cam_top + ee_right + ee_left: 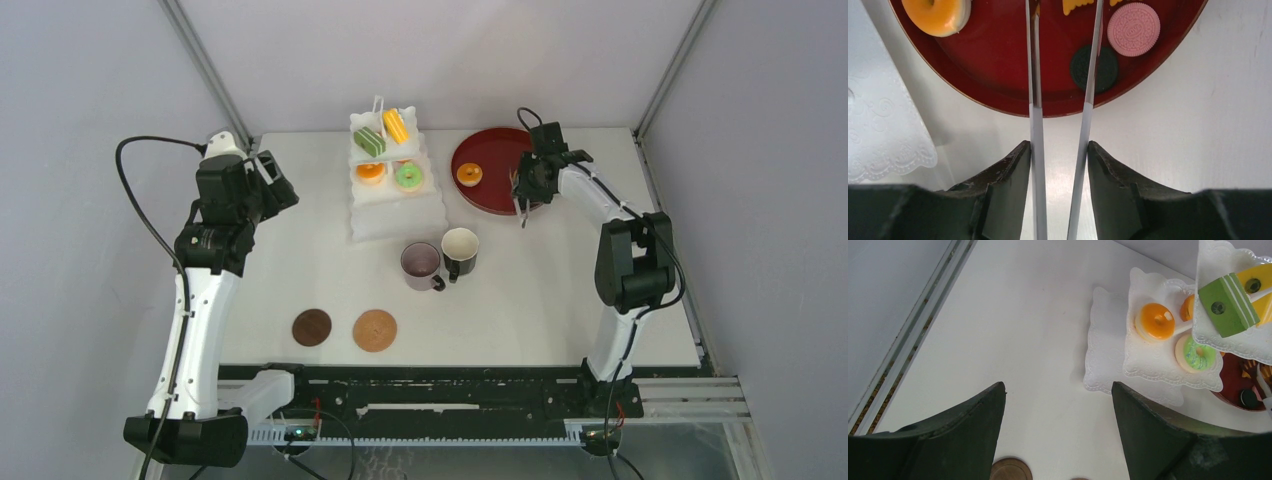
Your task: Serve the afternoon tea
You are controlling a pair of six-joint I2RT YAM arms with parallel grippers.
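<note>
right wrist view: the right jaws are clamped on the two blades of the tongs (1034, 120), one jaw against each, so the tool reaches out over the dark red tray (998, 85) — its tips run out of frame at 12 o'clock. an orange pastry (938, 15) lies on the tray at 11 o'clock of the tongs, likely the next piece for the white stand (395, 190). the stand sits at 12 o'clock on the worktop (560, 300) with several pastries on its tiers. the left jaws stand wide apart, empty, at 9 o'clock. the mauve mug (421, 263) and black mug (460, 248) sit mid-worktop, well apart from the coasters (312, 326) at 7 o'clock — not yet on them.
</note>
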